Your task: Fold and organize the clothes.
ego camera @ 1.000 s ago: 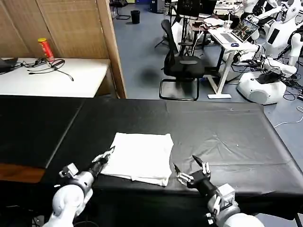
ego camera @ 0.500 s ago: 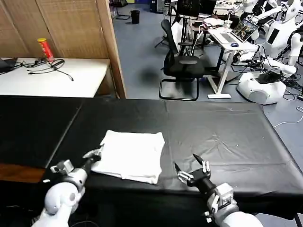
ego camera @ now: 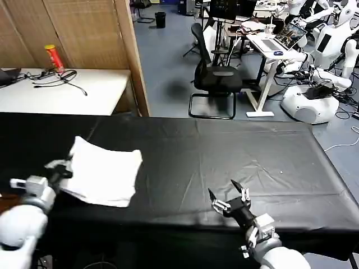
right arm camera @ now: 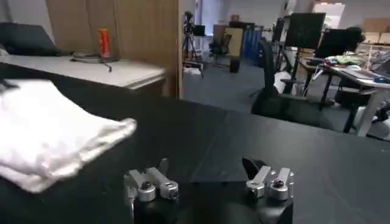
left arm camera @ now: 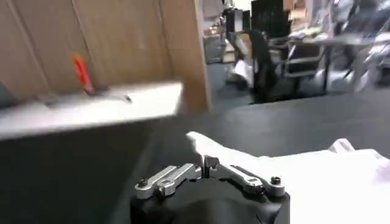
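Observation:
The clothes are one folded white T-shirt (ego camera: pixel 104 171), plain side up, lying on the left part of the black table (ego camera: pixel 252 151). My left gripper (ego camera: pixel 60 168) is at the shirt's left edge and is shut on that edge; in the left wrist view the closed fingertips (left arm camera: pixel 204 164) pinch the white T-shirt (left arm camera: pixel 317 182). My right gripper (ego camera: pixel 227 197) hovers open near the table's front edge, well to the right of the shirt and holding nothing. From the right wrist, the right gripper (right arm camera: pixel 207 170) stands open over bare black cloth, with the T-shirt (right arm camera: pixel 49 134) off to one side.
A white side table (ego camera: pixel 106 89) behind on the left holds a red can (ego camera: pixel 54 58) and cables. A wooden partition (ego camera: pixel 132 56) stands behind the black table. An office chair (ego camera: pixel 216 78) and desks stand beyond the far edge.
My left gripper has pulled the folded T-shirt leftward across the table, from near the front middle to the left part. The right gripper has hardly moved.

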